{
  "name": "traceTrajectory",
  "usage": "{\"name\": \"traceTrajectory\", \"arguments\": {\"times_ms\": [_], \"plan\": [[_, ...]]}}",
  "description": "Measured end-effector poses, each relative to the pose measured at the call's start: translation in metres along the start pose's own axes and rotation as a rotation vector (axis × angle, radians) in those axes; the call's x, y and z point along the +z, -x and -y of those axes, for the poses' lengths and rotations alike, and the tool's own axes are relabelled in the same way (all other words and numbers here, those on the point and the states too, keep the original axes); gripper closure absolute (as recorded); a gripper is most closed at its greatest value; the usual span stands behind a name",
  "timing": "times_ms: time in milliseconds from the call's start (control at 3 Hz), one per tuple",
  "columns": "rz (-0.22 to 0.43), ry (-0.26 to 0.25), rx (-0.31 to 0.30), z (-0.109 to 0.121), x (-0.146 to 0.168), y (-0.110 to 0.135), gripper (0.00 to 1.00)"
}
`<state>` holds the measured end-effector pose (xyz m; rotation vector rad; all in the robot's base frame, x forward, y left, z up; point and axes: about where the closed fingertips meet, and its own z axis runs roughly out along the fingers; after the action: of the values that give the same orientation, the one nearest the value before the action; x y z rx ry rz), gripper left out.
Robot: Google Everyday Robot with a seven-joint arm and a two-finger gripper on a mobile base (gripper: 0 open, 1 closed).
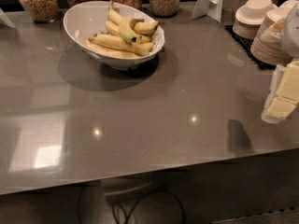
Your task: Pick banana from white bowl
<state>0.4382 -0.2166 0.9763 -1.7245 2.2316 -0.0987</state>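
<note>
Hovering far right, one hand [281, 106]

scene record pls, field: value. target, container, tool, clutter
target: banana, short, curved, greenish, dark tip, on top of the longer bananas
container: white bowl, back left of the counter
tool: tool at right edge of view, well apart from the bowl
behind bowl: glass jars
right side: stacked small bowls on a black mat
status: banana not yet picked

Grey table [163, 125] bears white bowl [77, 17], jars [37, 1], black mat [243, 43]; pincer [280, 101] over right edge.
</note>
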Motion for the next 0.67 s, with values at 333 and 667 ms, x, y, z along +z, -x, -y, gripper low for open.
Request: {"name": "traceTrajectory", "arguments": {"times_ms": [333, 667], "plan": [[0.001, 0.0, 0.0, 0.0, 0.0, 0.0, 0.0], [0.067, -0.03, -0.011, 0.013, -0.003, 0.026, 0.0]]}}
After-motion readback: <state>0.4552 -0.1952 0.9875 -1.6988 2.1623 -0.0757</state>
